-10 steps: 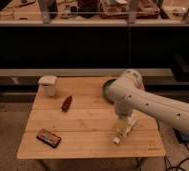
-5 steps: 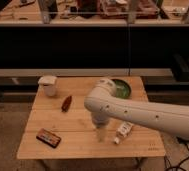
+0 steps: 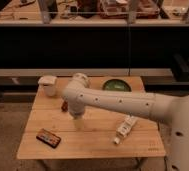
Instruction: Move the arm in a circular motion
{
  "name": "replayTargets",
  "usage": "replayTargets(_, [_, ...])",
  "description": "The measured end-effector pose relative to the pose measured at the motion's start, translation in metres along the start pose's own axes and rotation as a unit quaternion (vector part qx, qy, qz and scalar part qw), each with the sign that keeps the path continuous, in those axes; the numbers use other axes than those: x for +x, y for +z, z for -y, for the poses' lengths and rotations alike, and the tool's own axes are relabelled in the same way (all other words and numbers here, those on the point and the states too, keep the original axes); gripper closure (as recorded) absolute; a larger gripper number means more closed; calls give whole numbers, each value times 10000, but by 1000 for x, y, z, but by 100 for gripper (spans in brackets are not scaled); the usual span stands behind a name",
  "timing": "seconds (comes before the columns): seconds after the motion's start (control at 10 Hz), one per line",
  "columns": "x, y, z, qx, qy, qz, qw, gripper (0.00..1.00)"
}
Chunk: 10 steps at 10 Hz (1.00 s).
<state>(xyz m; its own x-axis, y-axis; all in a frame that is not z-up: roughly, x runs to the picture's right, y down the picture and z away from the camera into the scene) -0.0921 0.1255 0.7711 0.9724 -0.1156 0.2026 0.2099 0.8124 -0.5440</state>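
The cream-white arm (image 3: 123, 104) reaches in from the lower right across the wooden table (image 3: 93, 142). Its rounded elbow joint (image 3: 77, 93) hangs over the table's left middle. The short tapered pale tip, my gripper (image 3: 78, 122), points down well above the table top, right of a small dark reddish object (image 3: 64, 105). Nothing shows in the gripper.
A white cup (image 3: 48, 85) stands at the table's back left. A green bowl (image 3: 114, 85) sits at the back right, partly behind the arm. A dark flat packet (image 3: 48, 138) lies front left. A white bottle (image 3: 125, 129) lies at the right. Dark shelving runs behind the table.
The arm has swung steadily leftward across the table. Its elbow went from over the green bowl to the left middle, uncovering the bowl and the white bottle.
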Motion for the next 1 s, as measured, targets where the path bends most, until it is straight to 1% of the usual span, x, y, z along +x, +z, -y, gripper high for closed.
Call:
replayTargets(0.1, [7,-1,25,10,28,-56,10000,20])
replayTargets(0.2, [15,-3,48,66,81,-42,9999,20])
replayTargets(0.3, [36,-6,81,170,167,-68,9997,20])
replayTargets(0.4, [55,-10,99,218,252,-97,9994,20])
replayTargets(0.5, [83,-15,114,264,358,-207,9988,20])
replayTargets(0.6, [116,-22,124,297,514,-296,9978,20])
replayTargets(0.7, [143,-26,122,272,660,-371,9968,20])
replayTargets(0.8, [176,-31,113,225,887,-463,9947,20])
replayTargets(0.9, [209,-37,97,156,1146,-545,9918,20])
replayTargets(1.0, [238,-44,78,100,1425,-623,9878,20])
